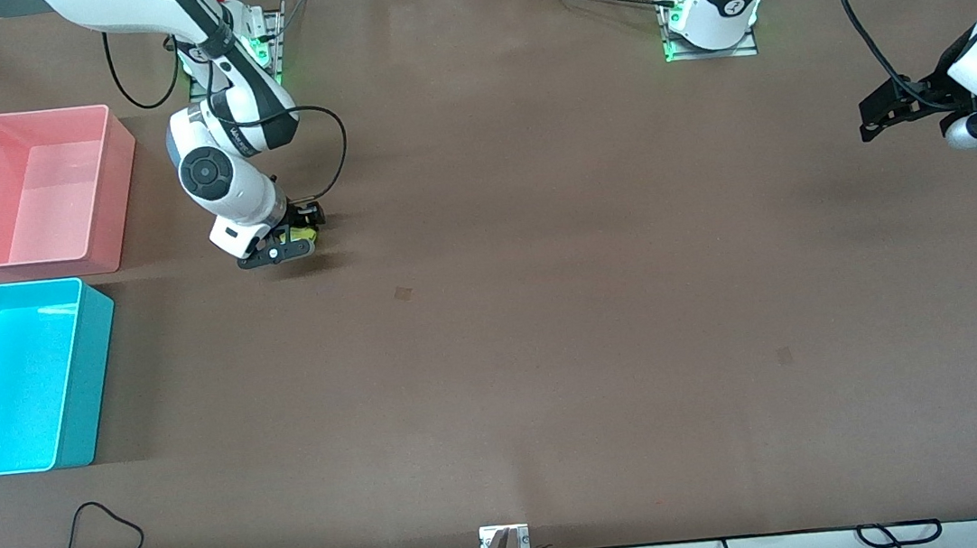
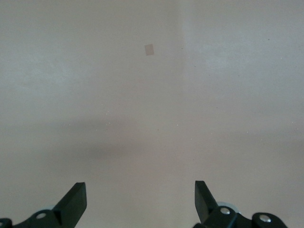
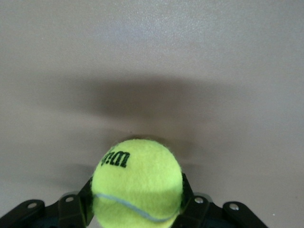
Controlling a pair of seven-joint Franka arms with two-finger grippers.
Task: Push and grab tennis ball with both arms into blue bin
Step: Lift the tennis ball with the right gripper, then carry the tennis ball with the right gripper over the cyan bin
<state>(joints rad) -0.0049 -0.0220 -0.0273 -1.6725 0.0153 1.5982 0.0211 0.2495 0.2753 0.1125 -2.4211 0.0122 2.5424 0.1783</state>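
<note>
Camera layout: one high overview and two wrist-mounted close views.

The front view looks steeply down from across the bench (image 1: 548,322), facing the arm bases along its top edge and taking in the whole surface. The left wrist view looks past the left tool (image 2: 140,202) at bare bench, from well above it; a small pale patch (image 2: 149,49) there may be one also seen in the overview (image 1: 403,294). The right wrist view sits very close to the bench, the tennis ball (image 3: 137,183) in the right tool (image 1: 290,240) filling its foreground; the overview shares this ball (image 1: 300,234).
</note>
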